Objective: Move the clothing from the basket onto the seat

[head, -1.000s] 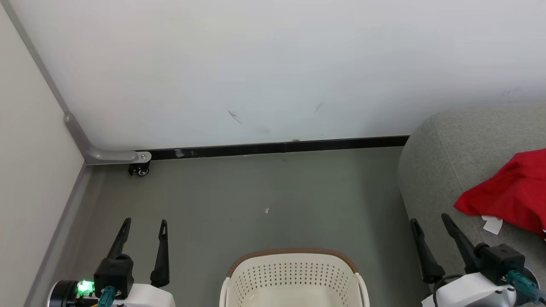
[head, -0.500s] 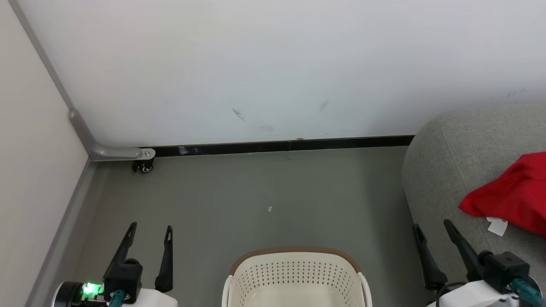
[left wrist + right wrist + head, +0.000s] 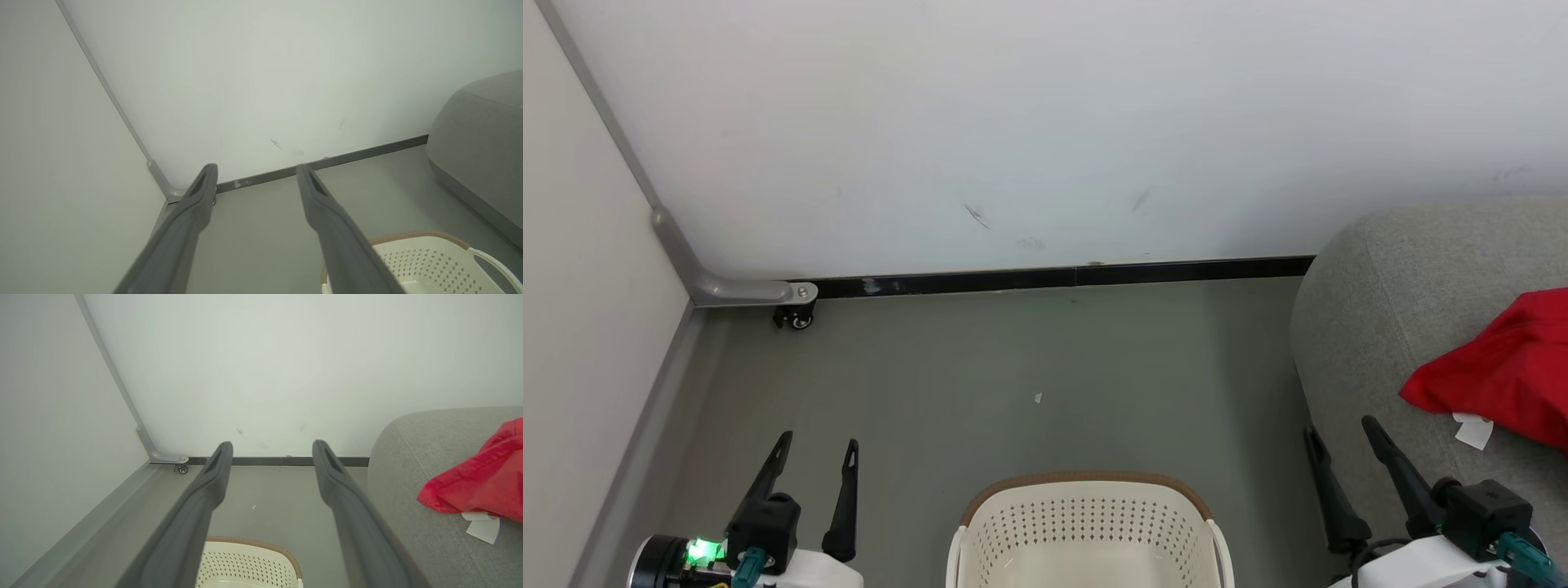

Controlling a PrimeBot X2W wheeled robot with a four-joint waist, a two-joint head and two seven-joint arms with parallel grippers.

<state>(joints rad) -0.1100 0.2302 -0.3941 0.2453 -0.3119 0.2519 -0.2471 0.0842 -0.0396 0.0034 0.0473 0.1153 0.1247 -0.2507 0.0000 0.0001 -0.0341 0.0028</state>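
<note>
Grey-green floor [image 3: 1029,351] across middle and lower head view, bounded at top by black skirting [image 3: 1054,279].

Standing directly on it:
- Cream perforated basket [image 3: 1086,483] with brown rim, bottom centre, cut off by lower edge.
- Grey upholstered seat [image 3: 1388,310], right side, rounded corner near the skirting.
- Small black caster [image 3: 799,318] under a grey bracket, left of centre, by the skirting.

Lying loose: tiny white scrap [image 3: 1037,398], mid-frame, well apart from basket.

On seat, far right: red clothing [image 3: 1503,376], crumpled. White label [image 3: 1472,430] just beside its lower edge, flat on the fabric.
</note>
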